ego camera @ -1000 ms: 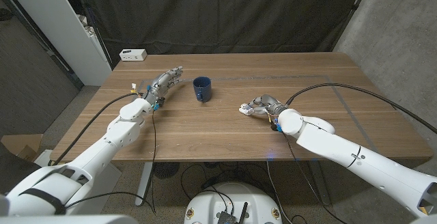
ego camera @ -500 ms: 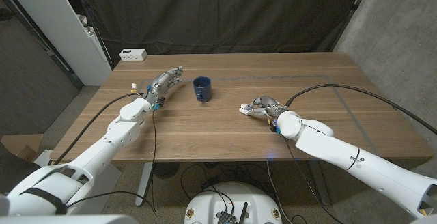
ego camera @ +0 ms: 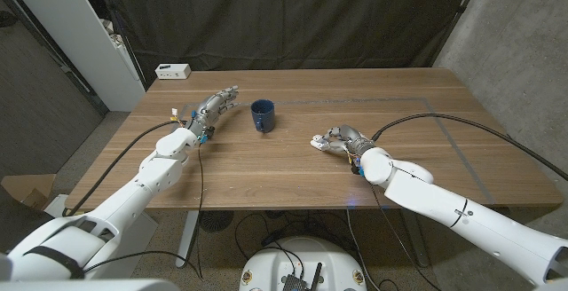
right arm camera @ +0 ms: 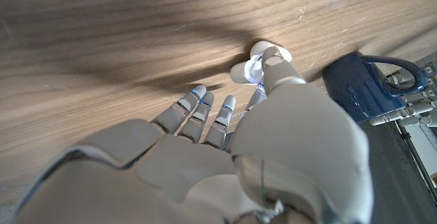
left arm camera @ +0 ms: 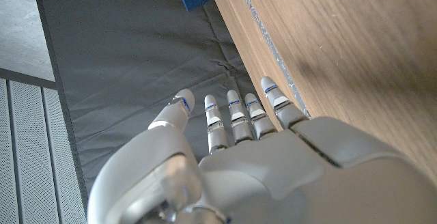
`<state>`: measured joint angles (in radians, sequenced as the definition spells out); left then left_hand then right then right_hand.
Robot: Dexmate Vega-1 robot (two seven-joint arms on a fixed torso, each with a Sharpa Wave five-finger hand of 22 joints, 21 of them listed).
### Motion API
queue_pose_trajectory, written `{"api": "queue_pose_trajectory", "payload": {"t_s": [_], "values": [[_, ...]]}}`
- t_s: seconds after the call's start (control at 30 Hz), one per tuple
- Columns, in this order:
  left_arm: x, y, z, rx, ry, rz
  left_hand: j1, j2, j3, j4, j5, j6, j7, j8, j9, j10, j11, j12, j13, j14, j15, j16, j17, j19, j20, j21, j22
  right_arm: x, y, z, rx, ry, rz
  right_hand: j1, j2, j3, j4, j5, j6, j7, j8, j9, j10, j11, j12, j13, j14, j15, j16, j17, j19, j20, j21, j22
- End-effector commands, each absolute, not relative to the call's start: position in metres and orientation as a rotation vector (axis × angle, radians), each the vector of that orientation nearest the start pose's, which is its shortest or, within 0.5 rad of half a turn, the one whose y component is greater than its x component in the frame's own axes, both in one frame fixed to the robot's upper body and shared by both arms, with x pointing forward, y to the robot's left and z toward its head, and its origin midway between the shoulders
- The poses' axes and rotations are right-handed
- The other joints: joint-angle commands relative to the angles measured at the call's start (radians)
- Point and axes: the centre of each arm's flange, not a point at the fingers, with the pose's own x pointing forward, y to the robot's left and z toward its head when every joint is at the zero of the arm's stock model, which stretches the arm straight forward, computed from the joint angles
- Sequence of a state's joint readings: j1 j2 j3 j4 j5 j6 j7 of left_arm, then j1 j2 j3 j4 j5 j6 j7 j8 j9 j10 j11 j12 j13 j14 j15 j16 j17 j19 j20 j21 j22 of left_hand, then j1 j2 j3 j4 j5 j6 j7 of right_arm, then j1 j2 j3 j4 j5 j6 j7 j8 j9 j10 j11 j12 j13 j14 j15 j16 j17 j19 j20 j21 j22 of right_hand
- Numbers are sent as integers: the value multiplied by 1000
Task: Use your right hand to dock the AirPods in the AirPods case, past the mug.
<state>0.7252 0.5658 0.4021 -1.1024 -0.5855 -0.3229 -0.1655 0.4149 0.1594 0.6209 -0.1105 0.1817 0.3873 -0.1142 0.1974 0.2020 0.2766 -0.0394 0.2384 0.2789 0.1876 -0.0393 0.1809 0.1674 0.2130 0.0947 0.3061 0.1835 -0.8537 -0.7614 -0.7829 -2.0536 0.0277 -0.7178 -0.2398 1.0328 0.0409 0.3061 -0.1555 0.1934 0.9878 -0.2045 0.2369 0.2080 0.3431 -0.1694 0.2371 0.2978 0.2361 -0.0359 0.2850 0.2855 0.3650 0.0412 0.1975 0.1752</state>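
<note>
Reaching in from the near right corner, your right hand [ego camera: 342, 138] sits at mid-desk with its fingertips [right arm camera: 276, 59] at a small white piece, the AirPods [right arm camera: 250, 68]. In the wrist view the thumb tip is touching or just over that piece, while the other fingers lie extended along the desk [ego camera: 293, 171]; whether you actually have it pinched, I cannot tell. Judging by its look, it is light, hard and glossy, so it will likely skid or squirt out under a sideways push. Take it between thumb and a fingertip across its rounded body, with gentle pressure, and lift straight up before travelling.

Farther off, toward your left, stands the dark blue mug [ego camera: 262, 115], upright, handle turned sideways to your hand; keep your wrist well apart from it as you pass. I cannot make out the AirPods case in these pictures.

Beyond the mug, your left hand [ego camera: 216, 104] rests at the far left of the desk, fingers straight and together, holding nothing.
</note>
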Motion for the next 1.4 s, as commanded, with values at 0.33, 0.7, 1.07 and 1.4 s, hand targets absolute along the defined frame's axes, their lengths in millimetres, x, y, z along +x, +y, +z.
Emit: {"api": "queue_pose_trajectory", "payload": {"t_s": [0.33,0.7,1.07,1.4], "values": [[672,332,-18,145,-567,-224,-5,-3,3,-1,4,0,3,0,3,3,1,6,-1,7,-17,0,4,8,0,-6,6,556,-166,-86,-813,-270,123,-6,18,-3,13,2,10,8,3,4,11,5,4,1,13,-120,10,3,11,-1,7,1],[670,329,-17,148,-566,-220,-6,-5,2,-2,3,-1,1,0,3,3,1,6,-1,7,-17,0,4,8,-1,-7,6,562,-170,-91,-776,-269,120,-12,29,-6,19,2,9,8,1,6,12,2,3,-1,15,-122,14,5,14,-5,7,1],[670,329,-17,149,-563,-216,-10,-9,-1,-1,2,-3,-1,0,3,4,0,7,-1,7,-18,0,4,10,-1,-8,6,570,-174,-96,-718,-273,116,-25,41,-12,26,-1,7,2,-3,8,13,2,2,-2,15,-122,18,8,15,-6,7,1],[670,328,-17,151,-559,-215,-13,-10,-4,0,2,-4,-2,-1,3,4,-1,6,-2,6,-19,0,4,10,-2,-10,6,574,-175,-101,-688,-268,119,-22,44,-13,22,-1,5,-3,-5,9,15,0,2,-2,18,-123,20,8,17,-6,7,1]]}}
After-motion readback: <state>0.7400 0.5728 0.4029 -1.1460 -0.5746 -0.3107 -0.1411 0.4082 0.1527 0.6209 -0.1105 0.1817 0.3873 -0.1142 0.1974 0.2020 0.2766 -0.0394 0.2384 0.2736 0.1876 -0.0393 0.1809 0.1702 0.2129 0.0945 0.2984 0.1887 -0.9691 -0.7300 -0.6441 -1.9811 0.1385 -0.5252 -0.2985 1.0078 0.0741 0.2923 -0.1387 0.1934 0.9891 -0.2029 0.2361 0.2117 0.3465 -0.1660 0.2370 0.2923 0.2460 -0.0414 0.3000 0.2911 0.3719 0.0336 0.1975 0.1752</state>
